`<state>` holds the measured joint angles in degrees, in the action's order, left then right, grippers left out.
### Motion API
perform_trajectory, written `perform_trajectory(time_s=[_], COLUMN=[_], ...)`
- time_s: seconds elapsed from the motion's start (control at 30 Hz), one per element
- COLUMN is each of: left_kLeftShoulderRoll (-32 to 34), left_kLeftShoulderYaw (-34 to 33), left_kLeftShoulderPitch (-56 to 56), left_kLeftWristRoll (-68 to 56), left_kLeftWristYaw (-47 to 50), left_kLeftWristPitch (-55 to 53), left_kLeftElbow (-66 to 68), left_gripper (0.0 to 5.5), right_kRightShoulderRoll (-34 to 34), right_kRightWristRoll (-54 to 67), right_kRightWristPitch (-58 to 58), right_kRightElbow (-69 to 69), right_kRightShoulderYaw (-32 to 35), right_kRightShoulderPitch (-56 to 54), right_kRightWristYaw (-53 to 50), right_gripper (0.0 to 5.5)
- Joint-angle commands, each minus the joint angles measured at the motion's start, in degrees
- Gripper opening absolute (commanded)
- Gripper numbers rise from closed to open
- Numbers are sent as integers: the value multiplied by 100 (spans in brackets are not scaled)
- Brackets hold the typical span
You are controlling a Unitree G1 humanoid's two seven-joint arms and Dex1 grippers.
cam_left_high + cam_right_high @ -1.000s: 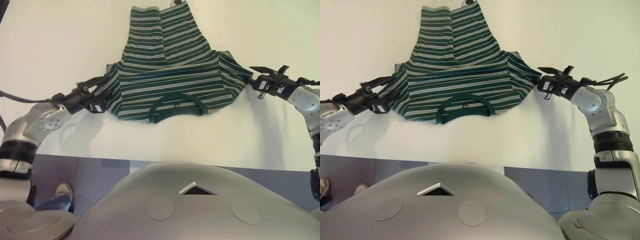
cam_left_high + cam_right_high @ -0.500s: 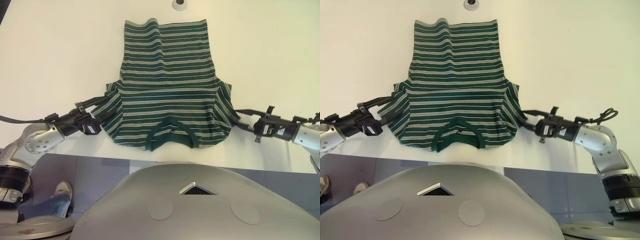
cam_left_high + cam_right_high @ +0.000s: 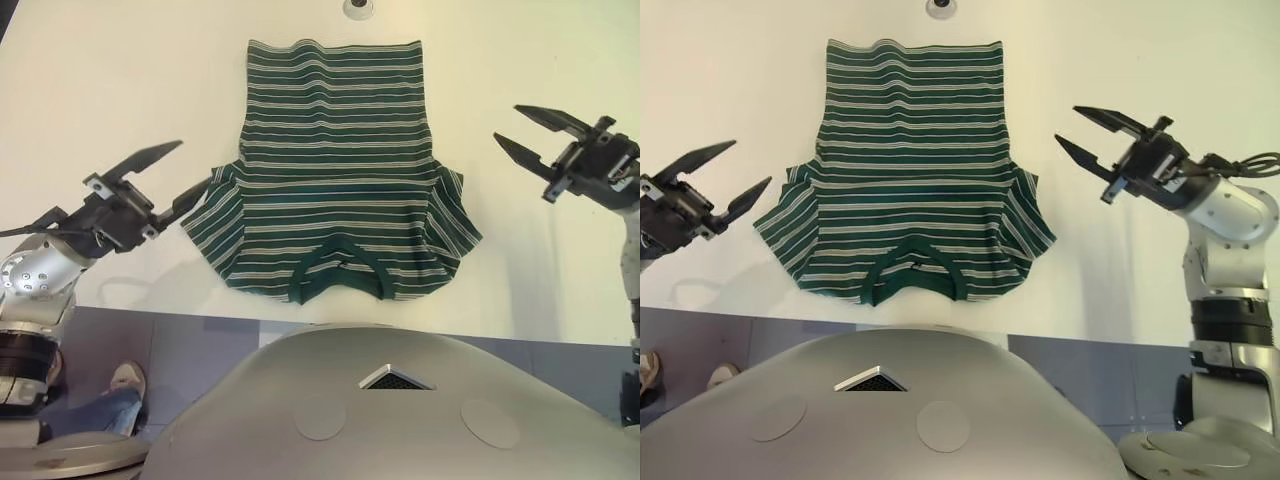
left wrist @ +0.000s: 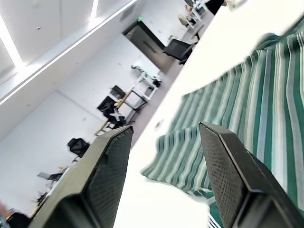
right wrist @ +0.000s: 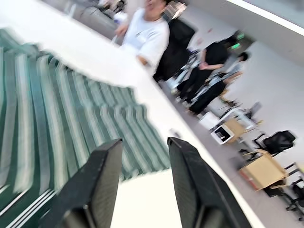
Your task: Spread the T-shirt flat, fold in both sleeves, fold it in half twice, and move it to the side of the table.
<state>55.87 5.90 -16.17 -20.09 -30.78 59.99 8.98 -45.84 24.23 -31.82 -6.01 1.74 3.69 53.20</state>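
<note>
Green-striped T-shirt [image 3: 335,190] lies spread on white table [image 3: 120,80]; left gripper [image 3: 195,163] and right gripper [image 3: 507,122] fingers splayed, empty.

T-shirt [image 3: 335,180] on the table [image 3: 120,80], collar [image 3: 340,272] at near edge, between left hand [image 3: 195,163] and right hand [image 3: 506,122].

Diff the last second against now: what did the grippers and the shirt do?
The left gripper and right gripper, shut on the T-shirt at its sleeves a second ago, drew it toward the robot and laid it flat, then let go, opened and lifted up and outward. Over the last half second the T-shirt kept its place on the table, collar nearest the robot.
</note>
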Motion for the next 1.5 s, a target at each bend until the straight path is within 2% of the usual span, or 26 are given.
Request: perform_trajectory(time_s=[0.03,0.1,0.23,0.3,0.5,0.67,0.87,0.93,1.07,1.3,1.5], left_kLeftShoulderRoll=[-440,-536,-595,-705,-1226,-1747,-1829,-1907,-2141,-2064,-2087], left_kLeftShoulderYaw=[31,39,-87,-298,-631,-758,-1385,-1709,-2050,-2362,-2731], left_kLeftShoulderPitch=[320,207,-391,-644,-889,-1366,-1421,-1290,-1161,-702,-522], left_kLeftWristRoll=[-291,-708,-2412,-2656,-2554,-2714,-3091,-3134,-2801,-2343,-2266], left_kLeftWristYaw=[-369,-729,-2058,-2518,-3440,-3864,-4449,-4671,-5441,-5374,-5061], left_kLeftWristPitch=[-336,-411,-1183,-1428,-2148,-3085,-4415,-4537,-4092,-4569,-5133], left_kLeftElbow=[107,-1,-569,-443,419,308,541,741,1429,2136,1984], left_gripper=[255,255,255,255,255,255,255,255,255,255,255], right_kRightShoulderRoll=[353,416,421,426,438,387,435,488,574,550,548], right_kRightWristRoll=[-498,-617,-691,-732,-971,-1053,-1224,-1269,-1357,-1378,-1355], right_kRightWristPitch=[92,81,109,89,40,54,141,162,240,239,247], right_kRightElbow=[-3,-16,13,31,-9,94,285,316,398,503,583], right_kRightShoulderYaw=[-345,-431,-402,-404,-422,-332,-358,-392,-476,-382,-366], right_kRightShoulderPitch=[-117,-72,27,123,286,509,661,718,688,896,1019], right_kRightWristYaw=[56,143,229,252,245,186,48,-15,-75,-143,-157], right_gripper=[174,174,174,174,174,174,174,174,174,174,174])
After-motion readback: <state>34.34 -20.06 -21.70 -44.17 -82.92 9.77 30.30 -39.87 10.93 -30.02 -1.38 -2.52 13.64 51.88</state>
